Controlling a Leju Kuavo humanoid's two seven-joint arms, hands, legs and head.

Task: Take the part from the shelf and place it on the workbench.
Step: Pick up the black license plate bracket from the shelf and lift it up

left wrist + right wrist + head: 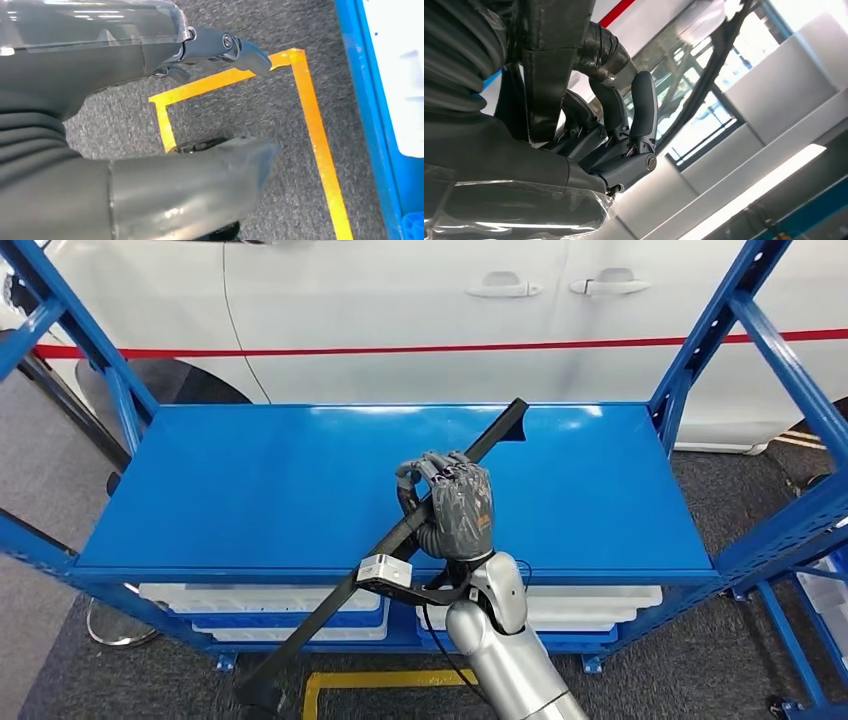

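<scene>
Head cam is sitting high on the body, looking fwd and down over the blue shelf (400, 490), w/ a white car (400, 310) behind it and grey carpet below; mid-range, taking in the whole shelf top. Right arm is coming in from the bottom.

Left wrist cam is looking down at the carpet, close behind the left hand (220, 50); yellow tape (310, 110) and a blue shelf edge are showing beside it. Same tape is showing at the bottom of the head view.

Right wrist cam is sitting very close behind the right hand (624, 130), tilting up toward windows and ceiling. It's sharing the car's red stripe (616, 11) w/ the head view.
</scene>
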